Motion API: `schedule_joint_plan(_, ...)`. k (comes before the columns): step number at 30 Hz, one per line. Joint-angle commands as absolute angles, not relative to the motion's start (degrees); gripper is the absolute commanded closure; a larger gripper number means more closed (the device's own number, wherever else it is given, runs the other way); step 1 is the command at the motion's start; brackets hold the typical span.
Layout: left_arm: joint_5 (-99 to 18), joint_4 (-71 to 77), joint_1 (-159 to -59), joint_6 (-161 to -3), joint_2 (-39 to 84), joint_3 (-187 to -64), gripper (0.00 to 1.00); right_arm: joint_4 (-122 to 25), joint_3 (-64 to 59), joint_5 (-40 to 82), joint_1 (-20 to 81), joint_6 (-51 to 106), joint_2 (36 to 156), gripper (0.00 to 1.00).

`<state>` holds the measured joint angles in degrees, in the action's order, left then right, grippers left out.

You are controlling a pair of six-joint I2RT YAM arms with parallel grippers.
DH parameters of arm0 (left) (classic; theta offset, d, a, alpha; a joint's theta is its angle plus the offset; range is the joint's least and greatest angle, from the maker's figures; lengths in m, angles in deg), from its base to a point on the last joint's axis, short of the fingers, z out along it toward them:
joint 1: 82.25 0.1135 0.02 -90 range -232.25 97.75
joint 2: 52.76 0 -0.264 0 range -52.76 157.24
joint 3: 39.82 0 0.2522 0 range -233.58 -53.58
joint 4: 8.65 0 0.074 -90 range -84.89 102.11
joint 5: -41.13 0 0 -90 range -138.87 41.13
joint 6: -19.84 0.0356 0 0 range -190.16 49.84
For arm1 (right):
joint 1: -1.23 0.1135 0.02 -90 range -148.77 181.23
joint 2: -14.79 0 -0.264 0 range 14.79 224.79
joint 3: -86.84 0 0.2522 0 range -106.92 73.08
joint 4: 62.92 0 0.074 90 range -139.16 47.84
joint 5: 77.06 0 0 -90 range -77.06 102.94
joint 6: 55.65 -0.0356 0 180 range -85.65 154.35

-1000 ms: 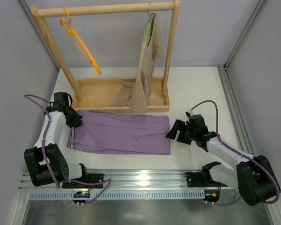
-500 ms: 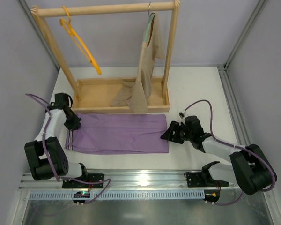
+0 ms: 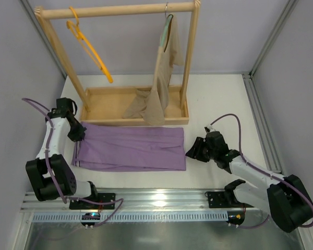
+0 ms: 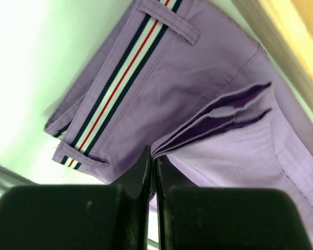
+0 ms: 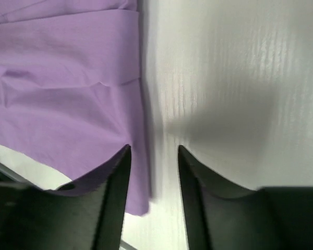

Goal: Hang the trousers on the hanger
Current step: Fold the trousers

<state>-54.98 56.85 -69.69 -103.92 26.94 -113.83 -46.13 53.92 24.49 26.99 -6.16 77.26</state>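
- Top view: one pair of trousers (image 3: 130, 148) lies between left claw (image 3: 77, 134) and right claw (image 3: 192, 150); beyond them, one bare orange hanger (image 3: 88, 49) and one beige-grey garment on a hanger (image 3: 167, 28); the left claw has pulled outward
- Left wrist: claw clenched on a trouser fold
- Right wrist: claw released, trouser hem in its gap

Lilac trousers (image 3: 129, 148) lie flat across the near table, striped waistband left; the orange hanger (image 3: 88, 48) hangs far left.
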Motion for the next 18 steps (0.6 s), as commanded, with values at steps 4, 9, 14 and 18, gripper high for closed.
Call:
schedule_joint_plan(4, -64.61, 57.76, -64.59, -99.96, 26.77, -114.94, 1.0, -41.68, 52.6, 21.2, 29.0, -5.47, 71.21, 0.36)
schedule_joint_plan(9, -59.95, 52.49, -60.02, -98.2, 33.08, -109.13, 1.0, -46.41, 52.77, 23.13, 31.28, -5.29, 73.14, 0.28)
schedule_joint_plan(14, -60.2, 52.56, -59.49, -97.85, 36.18, -109.92, 0.96, -48.8, 48.82, 22.35, 37.34, -5.55, 80.33, 0.27)
schedule_joint_plan(18, -65.03, 53.89, -59.49, -97.93, 35.4, -110.89, 0.44, -51.88, 47.15, 22.0, 38.49, -5.99, 84.74, 0.27)
